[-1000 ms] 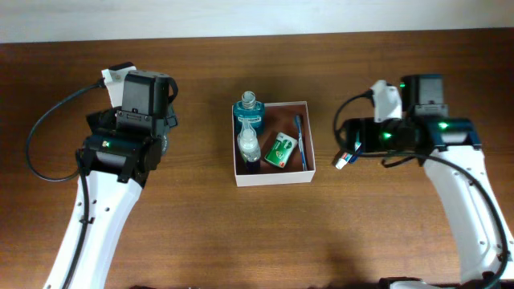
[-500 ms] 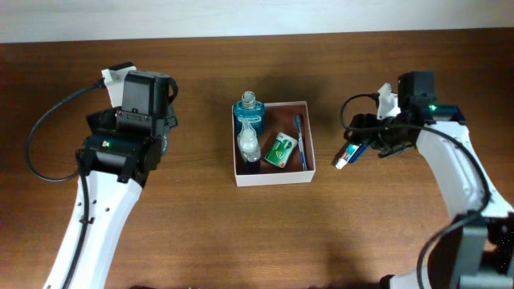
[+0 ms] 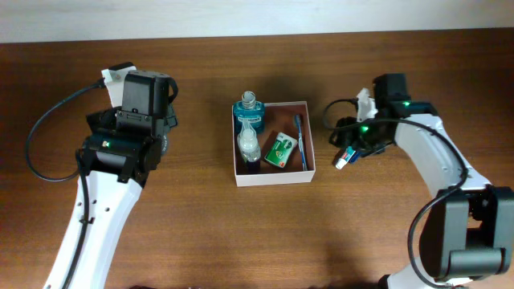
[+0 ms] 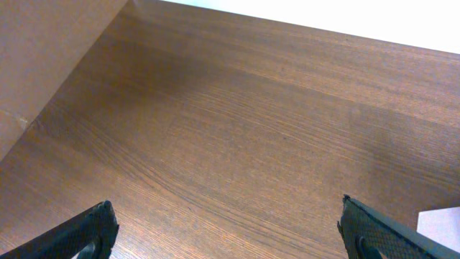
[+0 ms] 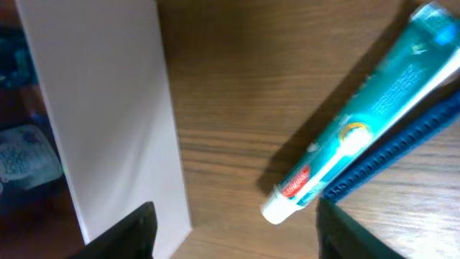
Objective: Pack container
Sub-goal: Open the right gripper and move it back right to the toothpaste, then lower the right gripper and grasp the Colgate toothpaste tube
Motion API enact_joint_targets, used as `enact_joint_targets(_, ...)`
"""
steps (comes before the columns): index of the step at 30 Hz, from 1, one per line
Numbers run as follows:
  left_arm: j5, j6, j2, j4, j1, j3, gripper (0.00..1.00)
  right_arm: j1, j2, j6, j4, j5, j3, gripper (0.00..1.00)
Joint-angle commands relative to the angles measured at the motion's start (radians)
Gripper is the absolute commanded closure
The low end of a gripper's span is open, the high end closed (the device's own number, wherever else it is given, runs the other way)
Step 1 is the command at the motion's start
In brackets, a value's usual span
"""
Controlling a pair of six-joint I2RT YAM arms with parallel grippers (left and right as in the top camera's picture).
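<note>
The container (image 3: 273,178) is a square white box with a pinkish-brown inside at the table's middle. It holds a teal bottle (image 3: 248,107), a clear bottle (image 3: 248,141), a green packet (image 3: 279,150) and a blue toothbrush (image 3: 299,138). A teal toothpaste tube (image 3: 344,159) lies on the table right of the box. In the right wrist view the tube (image 5: 359,137) lies between my open right gripper's (image 5: 233,234) fingers, beside the box's white wall (image 5: 115,108). A blue object (image 5: 402,155) lies against the tube. My left gripper (image 4: 230,230) is open over bare wood.
The left arm (image 3: 120,152) hangs over the table's left side, well away from the box. The table's far edge (image 3: 257,35) meets a pale wall. A white corner (image 4: 440,224) shows at the lower right of the left wrist view.
My right arm has swung left toward the box and now sits over the toothpaste tube. The left arm has not moved.
</note>
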Motion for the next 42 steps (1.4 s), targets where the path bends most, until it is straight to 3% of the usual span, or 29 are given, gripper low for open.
enact_joint_targets(1, -0.014, 0.008, 0.002, 0.0, 0.006, 0.0, 0.01, 0.055, 0.013, 0.102, 0.01, 0.084, 0.002, 0.58)
enact_joint_targets(9, -0.014, 0.008, 0.002, 0.0, 0.006, 0.0, 0.01, 0.079, 0.013, 0.218, 0.018, 0.11, -0.001, 0.73)
enact_joint_targets(22, -0.014, 0.008, 0.002, 0.0, 0.006, 0.0, 0.01, 0.079, 0.013, 0.458, 0.092, 0.148, -0.164, 0.73)
enact_joint_targets(37, -0.014, 0.008, 0.002, 0.0, 0.006, 0.0, 0.01, 0.079, 0.013, 0.494, 0.095, 0.219, -0.174, 0.68)
enact_joint_targets(42, -0.014, 0.008, 0.002, 0.0, 0.006, 0.0, 0.01, 0.079, 0.013, 0.537, 0.173, 0.218, -0.235, 0.68)
